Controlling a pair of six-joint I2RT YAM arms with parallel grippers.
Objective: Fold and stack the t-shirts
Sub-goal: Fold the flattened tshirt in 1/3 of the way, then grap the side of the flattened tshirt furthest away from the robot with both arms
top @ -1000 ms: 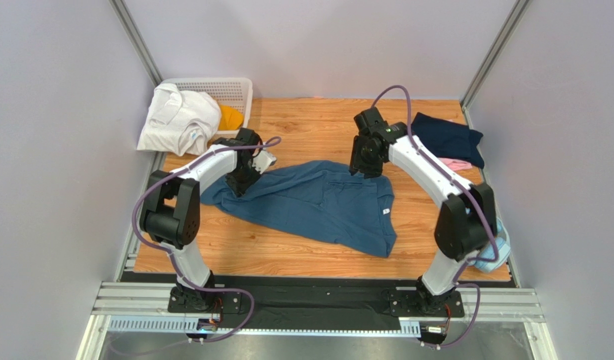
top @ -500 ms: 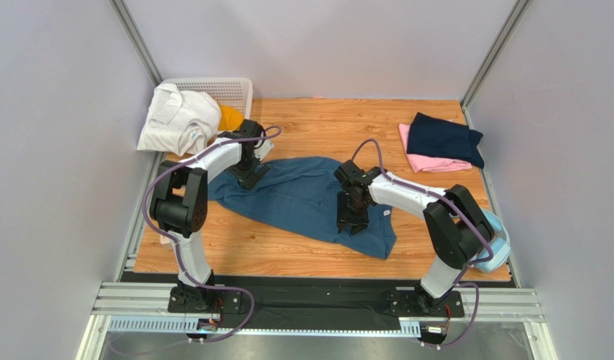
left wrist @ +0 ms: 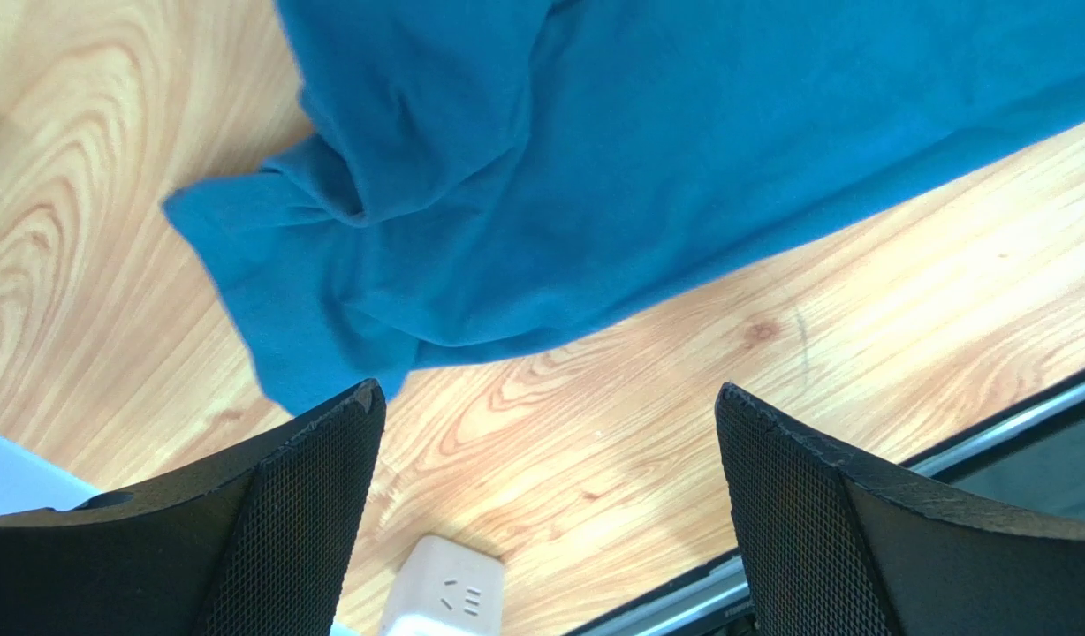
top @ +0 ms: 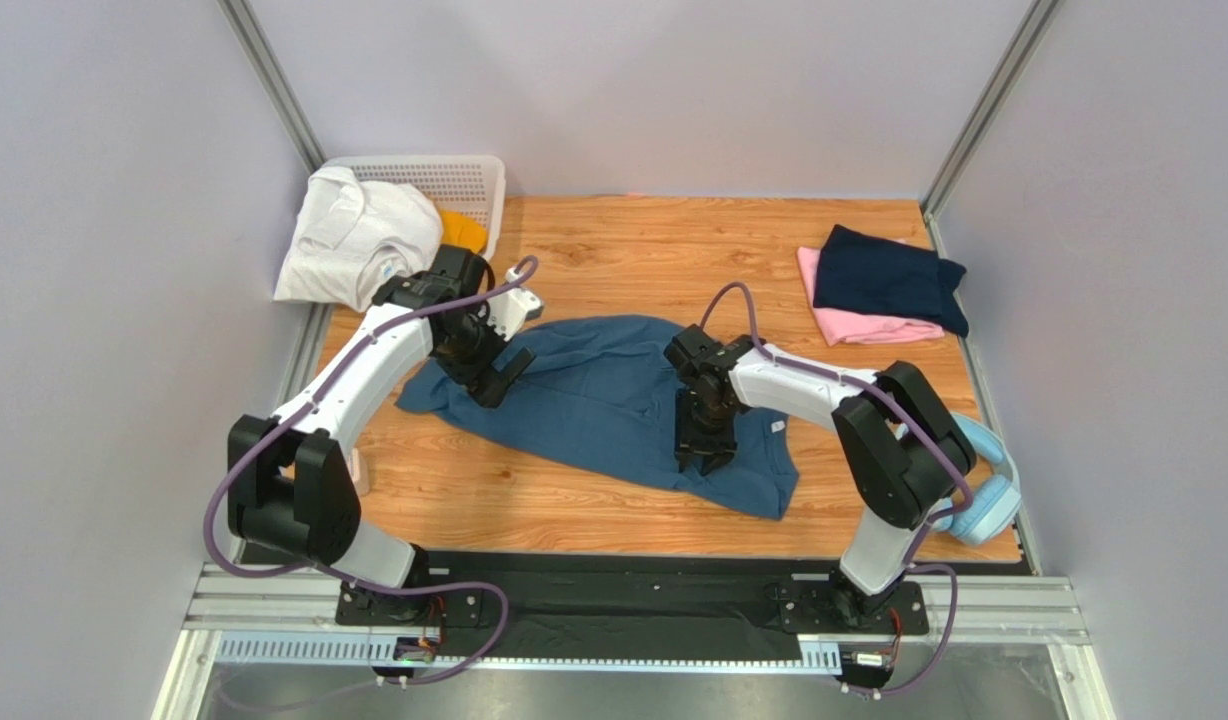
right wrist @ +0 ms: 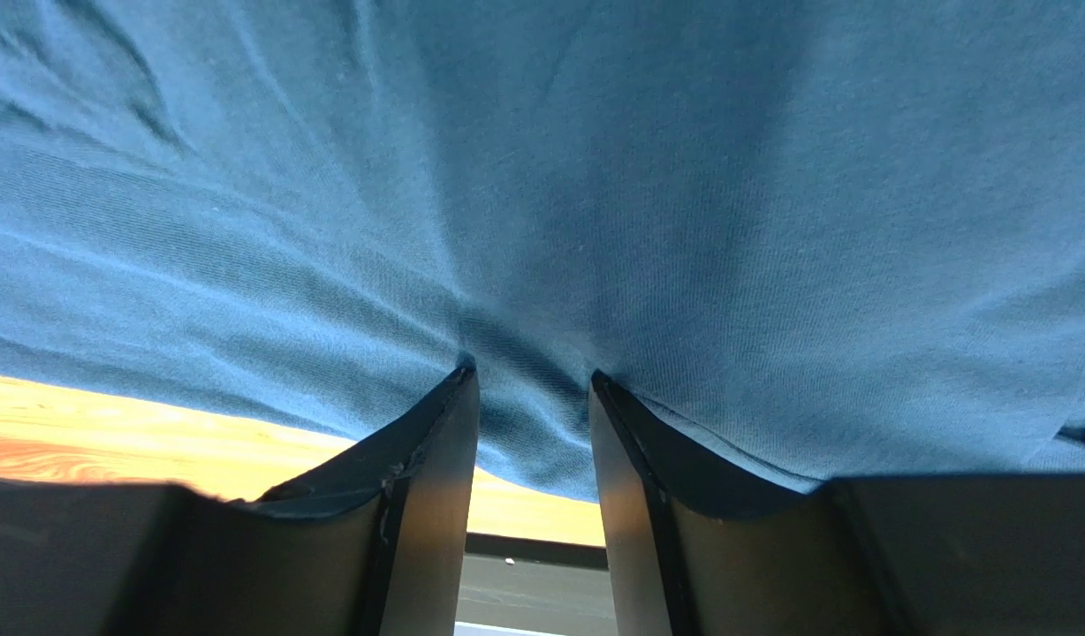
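The left gripper (left wrist: 548,398) hung with its jaws spread wide and empty over the left sleeve of the teal-blue t-shirt (top: 605,398), which lay across the middle of the table (top: 650,255). The right gripper (right wrist: 528,384), jaws part open, rested on that shirt towards its near right edge.

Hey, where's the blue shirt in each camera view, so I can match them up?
Top external: the blue shirt lies spread out in the middle of the picture.
Left wrist: it runs across the upper part, with a bunched corner at the left.
Right wrist: it fills nearly the whole picture.
Shared landmark: the wood table, bare below the shirt's edge in both wrist views.
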